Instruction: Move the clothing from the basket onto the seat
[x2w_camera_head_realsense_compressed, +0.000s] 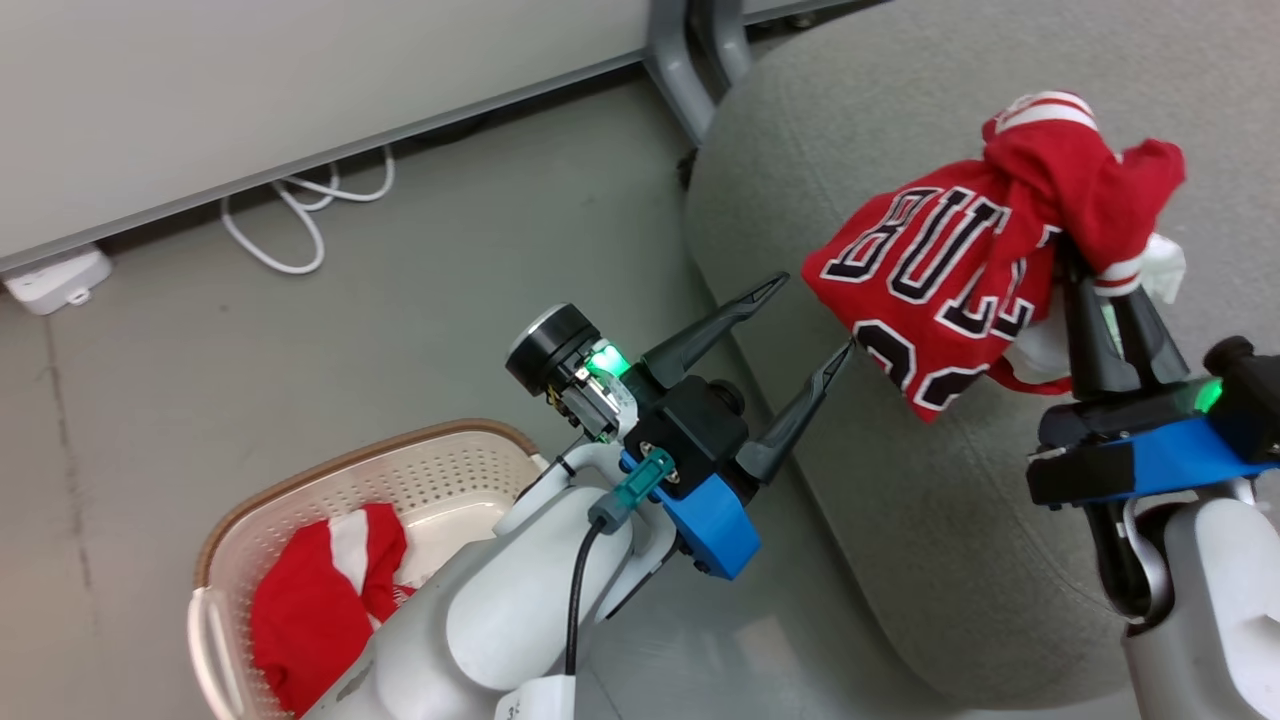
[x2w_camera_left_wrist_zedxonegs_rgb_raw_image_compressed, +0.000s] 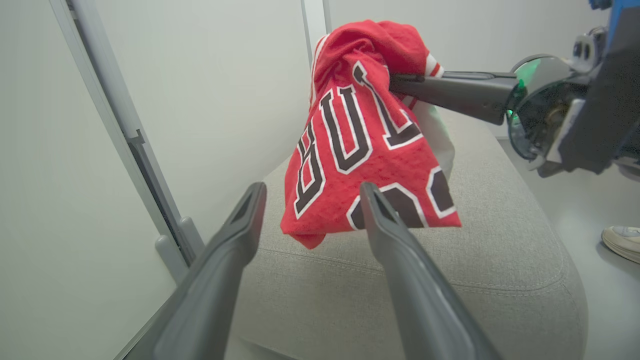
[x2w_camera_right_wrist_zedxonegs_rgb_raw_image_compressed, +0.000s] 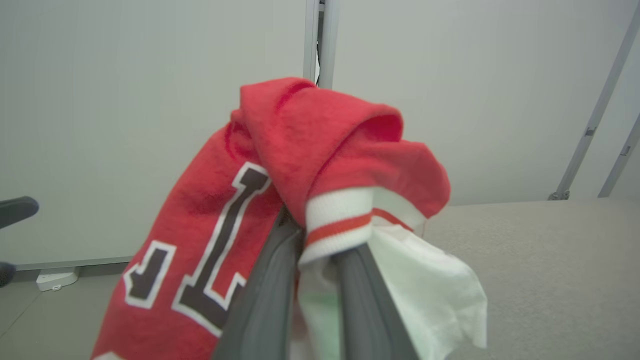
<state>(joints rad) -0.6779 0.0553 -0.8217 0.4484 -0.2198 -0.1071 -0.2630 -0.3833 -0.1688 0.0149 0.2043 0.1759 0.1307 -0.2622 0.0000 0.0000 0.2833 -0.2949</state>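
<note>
While jersey (x2w_camera_head_realsense_compressed: 930, 280) hangs over seat (x2w_camera_head_realsense_compressed: 900, 520), left pincer (x2w_camera_head_realsense_compressed: 818, 312) spread just beside.

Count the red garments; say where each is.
2: the jersey hangs from the right gripper over the seat; a red-and-white piece lies in the basket. More may be bunched within.

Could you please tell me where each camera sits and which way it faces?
Head view: on the head, looking down at the floor, basket and seat; both forearms, the open left pincer and the right pincer show.
Left wrist view: on the left wrist, looking along its own spread fingers at the hanging jersey over the seat; the right pincer shows at the right.
Right wrist view: on the right wrist, looking along its own fingers, shut on the jersey, towards the wall.
Shared: jersey and seat, in all three.
</note>
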